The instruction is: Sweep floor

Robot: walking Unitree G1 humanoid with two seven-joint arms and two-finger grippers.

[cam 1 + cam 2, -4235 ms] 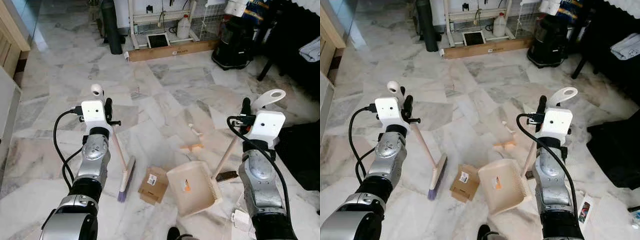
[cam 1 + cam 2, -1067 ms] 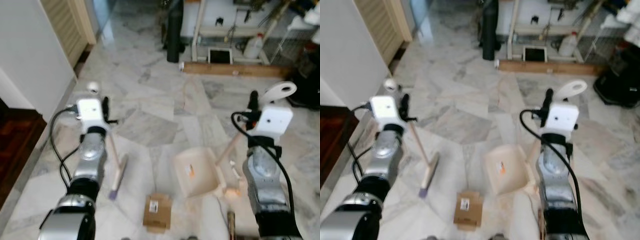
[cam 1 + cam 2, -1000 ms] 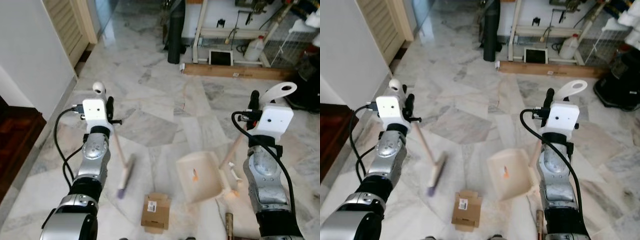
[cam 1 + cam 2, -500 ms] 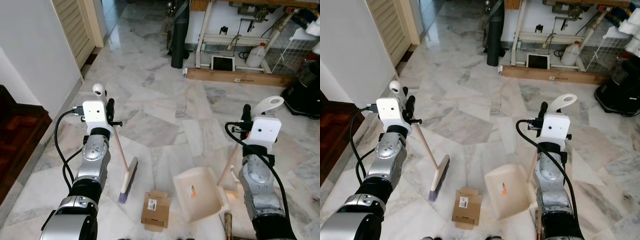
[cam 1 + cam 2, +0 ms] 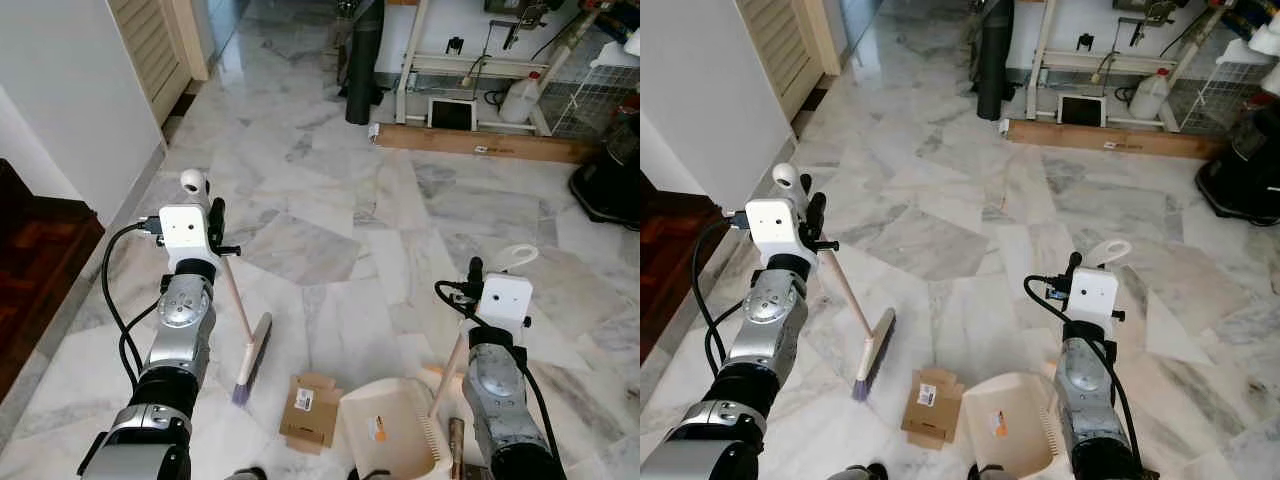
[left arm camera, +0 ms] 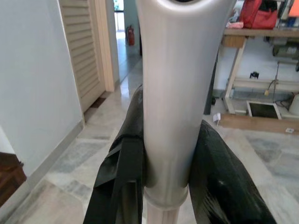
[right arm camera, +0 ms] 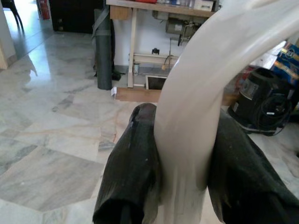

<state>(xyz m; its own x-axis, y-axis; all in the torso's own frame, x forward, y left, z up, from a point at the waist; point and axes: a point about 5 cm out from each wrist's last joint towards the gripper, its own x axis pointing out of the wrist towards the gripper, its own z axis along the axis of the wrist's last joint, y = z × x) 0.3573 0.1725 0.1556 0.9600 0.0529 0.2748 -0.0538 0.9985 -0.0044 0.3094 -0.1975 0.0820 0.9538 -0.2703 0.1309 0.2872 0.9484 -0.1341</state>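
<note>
The marble floor (image 5: pixel 330 210) runs from the louvred door to the workbench; you are looking down on it with both arms raised in front of you. The dustpan (image 5: pixel 395 440) sits flat on the floor at your feet, mouth turned toward the box, most likely so debris can be pushed straight in. Its long handle rises to the right gripper (image 7: pixel 180 154), whose black fingers press either side of the cream handle loop. The broom (image 5: pixel 250 352) stands tilted to the left of the box, bristle head resting on the floor and stick slanting up to the left gripper (image 6: pixel 166 161), whose fingers clamp the stick's silver top end; this upright hold appears to suit short strokes toward the pan. The broom is slim, with a pale wooden stick, a cream head and purple-tipped bristles. The cardboard box (image 5: pixel 311 411) lies flattened between broom head and dustpan, just beside the pan's lip, a white label on its top. A small pale scrap beside the pan handle is too small to identify.
</note>
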